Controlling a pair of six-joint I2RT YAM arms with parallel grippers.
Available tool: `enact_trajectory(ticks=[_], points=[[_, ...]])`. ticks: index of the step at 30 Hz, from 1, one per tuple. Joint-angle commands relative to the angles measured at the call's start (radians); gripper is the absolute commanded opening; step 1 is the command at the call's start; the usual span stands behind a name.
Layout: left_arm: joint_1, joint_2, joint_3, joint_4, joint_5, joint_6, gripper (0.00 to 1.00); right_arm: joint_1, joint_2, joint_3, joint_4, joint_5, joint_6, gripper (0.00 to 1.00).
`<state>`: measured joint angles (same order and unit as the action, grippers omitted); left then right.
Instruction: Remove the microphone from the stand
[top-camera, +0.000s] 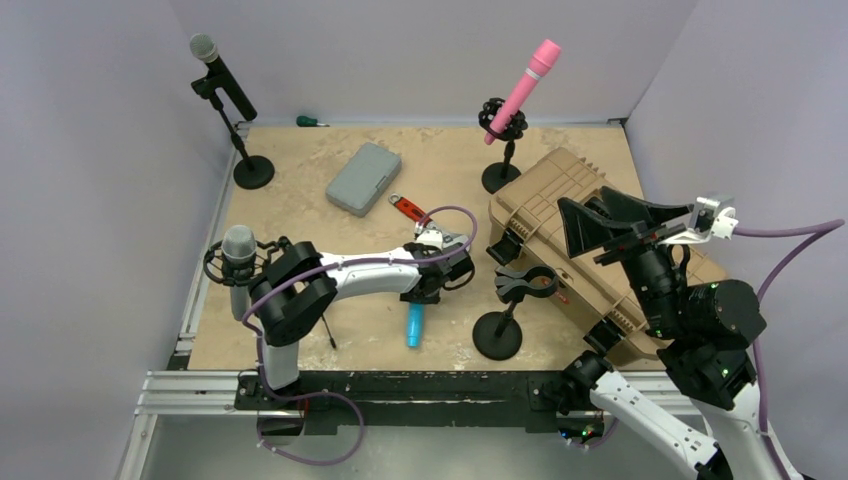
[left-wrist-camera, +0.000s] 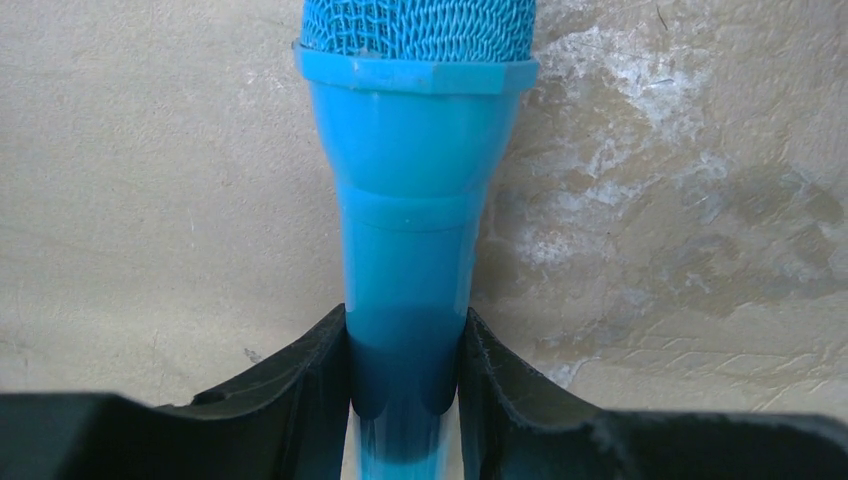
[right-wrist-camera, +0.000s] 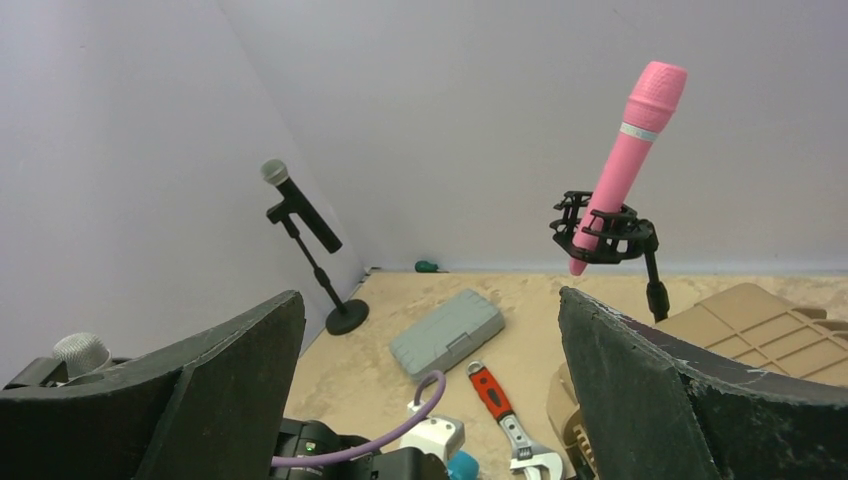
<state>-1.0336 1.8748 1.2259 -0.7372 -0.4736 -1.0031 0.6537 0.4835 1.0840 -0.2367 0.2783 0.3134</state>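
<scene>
We see the left gripper (top-camera: 420, 297) pinching the blue microphone (top-camera: 414, 326) by its handle, out of any stand and low over the sandy table (top-camera: 300, 220) in the near middle. From the left wrist view the two black fingers (left-wrist-camera: 300, 400) press against either side of the blue handle (left-wrist-camera: 410, 250), with the mesh head pointing away from the camera. We cannot tell whether the microphone touches the tabletop

Just to its right stands an empty stand (top-camera: 497, 336), a round black base with an open clip on top, apart from the blue microphone

The right gripper (top-camera: 612, 222) hangs raised over the tan case (top-camera: 560, 200) on the right side of the table, its fingers spread wide and holding nothing. In its wrist view the two pads (right-wrist-camera: 230, 370) frame the far half of the scene

Three other microphones sit in stands: a pink microphone (top-camera: 520, 88) tilted in a shock mount at the far middle, a black microphone (top-camera: 222, 78) with a grey head at the far left corner, and a grey-headed microphone (top-camera: 238, 262) in a ring mount at the left edge, beside the left arm's elbow

A grey box (top-camera: 363, 178) lies far of centre, with a red wrench (top-camera: 408, 209) just beside it, and a green screwdriver (top-camera: 312, 121) lies at the back wall
</scene>
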Motion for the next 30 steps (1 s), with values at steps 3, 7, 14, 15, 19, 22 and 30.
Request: enact_trajectory(ticks=[3,7,14,15,19,22,30], points=[[0.013,-0.028,-0.013,0.046,0.026,-0.004,0.53,-0.002,0.0,0.012,-0.002,0.02,-0.002,0.96],[0.012,-0.08,-0.018,0.043,0.005,0.011,0.78,-0.002,0.01,0.014,-0.014,0.014,0.0,0.96],[-0.004,-0.242,0.003,0.067,-0.019,0.13,0.94,-0.002,0.017,0.014,-0.058,0.027,0.0,0.96],[-0.008,-0.273,0.013,0.075,-0.017,0.162,0.96,-0.002,0.016,0.015,-0.06,0.029,-0.002,0.96],[-0.012,-0.385,0.065,0.118,0.017,0.316,0.98,-0.002,0.017,0.021,-0.056,0.036,-0.006,0.96],[-0.007,-0.456,0.135,0.13,0.037,0.435,0.99,-0.002,0.023,0.029,-0.055,0.037,-0.013,0.95],[0.149,-0.678,0.134,0.352,0.654,0.656,1.0,-0.002,0.02,0.041,-0.072,0.042,-0.019,0.95]])
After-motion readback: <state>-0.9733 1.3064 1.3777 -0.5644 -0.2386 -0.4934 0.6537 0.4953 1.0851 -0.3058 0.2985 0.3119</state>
